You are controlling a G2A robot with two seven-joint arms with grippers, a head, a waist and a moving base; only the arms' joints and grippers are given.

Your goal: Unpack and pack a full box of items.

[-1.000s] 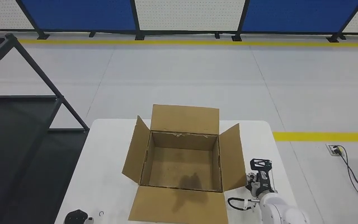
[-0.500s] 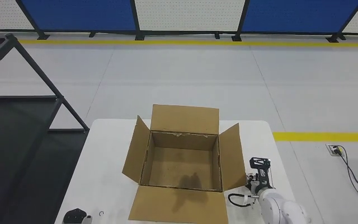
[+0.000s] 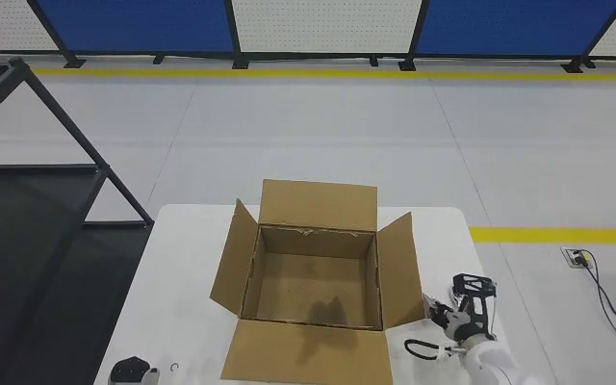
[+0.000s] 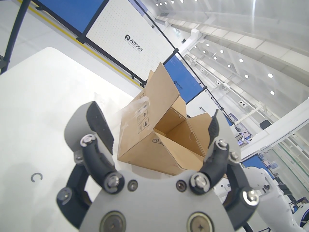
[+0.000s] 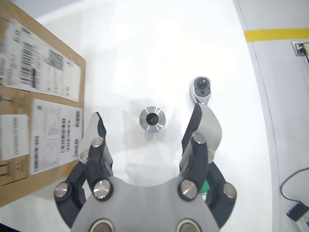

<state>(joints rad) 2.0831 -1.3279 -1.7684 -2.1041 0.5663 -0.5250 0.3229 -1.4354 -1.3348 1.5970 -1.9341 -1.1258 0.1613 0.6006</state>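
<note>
Box: an open cardboard box (image 3: 318, 205) stands in the middle of the white table (image 3: 183, 279), all four flaps folded outward and its brown floor in plain sight from above; printed labels cover the side wall nearest the right arm
Right gripper: the right gripper (image 5: 148, 124) hangs over the table on the right side of the box, just beside that labelled wall and pointing down at the tabletop; its fingers are spread wide and grip nothing
Socket: a small shiny metal socket (image 5: 152, 119) stands on end on the table, hollow end up, framed between the right gripper's two fingers with a gap to each
Ratchet: a chrome ratchet (image 5: 202, 89) lies on the table near the socket, on the side away from the box; its round head shows, while its neck disappears behind one of the fingers (image 5: 207, 124)
Left gripper: the left gripper (image 4: 157, 129) sits low by the table's front left corner, tilted toward the box; its fingers are wide apart, with nothing between the pads
C-shaped ring: a thin C-shaped ring (image 4: 36, 177) lies flat on the table near the left gripper, well apart from the box
Floor: a yellow line (image 5: 275, 34) and a floor outlet (image 5: 300, 48) with a plug in it lie beyond the table's right edge
Background: blue and white partition panels (image 3: 318, 24) run across the far side of the room
</note>
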